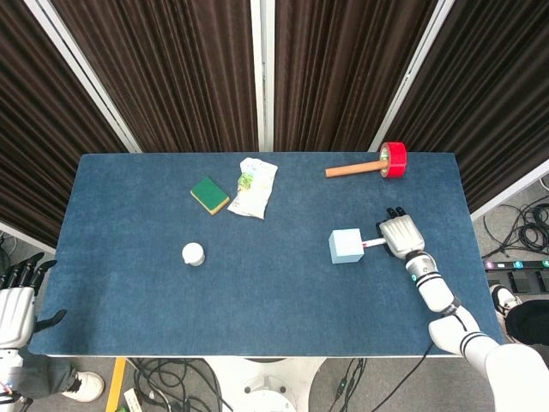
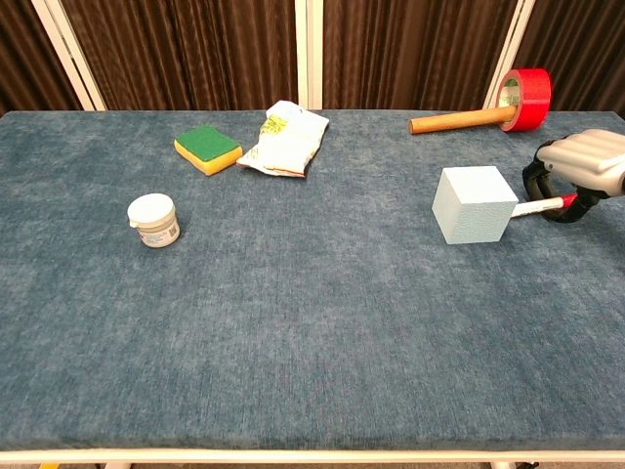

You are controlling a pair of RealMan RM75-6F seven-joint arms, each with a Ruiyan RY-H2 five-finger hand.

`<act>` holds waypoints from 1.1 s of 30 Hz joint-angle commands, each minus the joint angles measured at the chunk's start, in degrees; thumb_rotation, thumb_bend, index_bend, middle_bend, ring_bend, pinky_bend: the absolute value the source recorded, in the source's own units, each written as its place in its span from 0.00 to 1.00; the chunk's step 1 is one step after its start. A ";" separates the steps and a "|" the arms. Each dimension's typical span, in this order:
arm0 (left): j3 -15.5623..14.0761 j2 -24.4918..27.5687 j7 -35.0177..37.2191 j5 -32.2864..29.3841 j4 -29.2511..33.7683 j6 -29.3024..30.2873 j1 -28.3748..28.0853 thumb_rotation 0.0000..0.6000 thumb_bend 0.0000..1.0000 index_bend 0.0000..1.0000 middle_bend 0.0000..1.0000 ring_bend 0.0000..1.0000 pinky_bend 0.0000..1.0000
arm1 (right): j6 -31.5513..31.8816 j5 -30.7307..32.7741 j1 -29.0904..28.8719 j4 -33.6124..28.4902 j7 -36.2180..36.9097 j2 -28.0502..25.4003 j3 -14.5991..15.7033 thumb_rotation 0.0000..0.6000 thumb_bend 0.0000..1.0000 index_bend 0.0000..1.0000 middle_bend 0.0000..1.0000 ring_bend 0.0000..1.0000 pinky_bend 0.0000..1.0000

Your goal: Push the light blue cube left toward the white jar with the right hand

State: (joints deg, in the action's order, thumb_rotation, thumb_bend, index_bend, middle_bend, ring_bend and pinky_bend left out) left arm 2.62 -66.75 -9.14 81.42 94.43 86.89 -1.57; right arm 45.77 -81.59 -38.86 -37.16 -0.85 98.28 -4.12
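Note:
The light blue cube (image 1: 346, 245) (image 2: 474, 203) sits right of the table's centre. Far to its left stands the small white jar (image 1: 193, 253) (image 2: 153, 220). My right hand (image 1: 400, 236) (image 2: 584, 156) is just right of the cube, its fingers curled down over the red end of a white marker (image 1: 374, 245) (image 2: 539, 207). The marker lies between hand and cube, with its other end against the cube's right face. Whether the hand grips the marker is unclear. My left hand (image 1: 17, 305) hangs off the table's left front corner, fingers apart and empty.
A green and yellow sponge (image 1: 209, 195) and a crumpled white packet (image 1: 252, 187) lie at the back centre. A wooden stick (image 1: 353, 169) and a red tape roll (image 1: 394, 160) lie at the back right. Blue cloth (image 1: 266, 292) stretches between cube and jar.

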 commanded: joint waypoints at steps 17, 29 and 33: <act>0.08 -0.10 -0.63 0.59 0.47 -0.32 -0.51 1.00 0.09 0.26 0.22 0.16 0.16 | 2.29 -0.45 2.51 -7.57 4.14 -6.29 1.03 1.00 0.48 0.59 0.53 0.16 0.19; -0.11 0.18 -0.01 0.50 0.30 0.36 0.13 1.00 0.09 0.26 0.22 0.16 0.16 | -1.08 1.99 -2.37 -12.88 -1.18 -3.07 -2.33 1.00 0.48 0.60 0.53 0.16 0.19; -0.26 0.07 0.40 0.44 -0.03 0.49 0.40 1.00 0.09 0.26 0.22 0.16 0.16 | -2.91 3.66 -4.49 -14.66 -4.65 -1.38 -3.68 1.00 0.48 0.60 0.53 0.16 0.19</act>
State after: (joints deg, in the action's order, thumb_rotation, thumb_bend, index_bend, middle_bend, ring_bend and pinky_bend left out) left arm 2.37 -66.67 -8.73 81.87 94.40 87.37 -1.17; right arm 43.79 -78.80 -42.31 -50.89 -4.15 96.02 -7.06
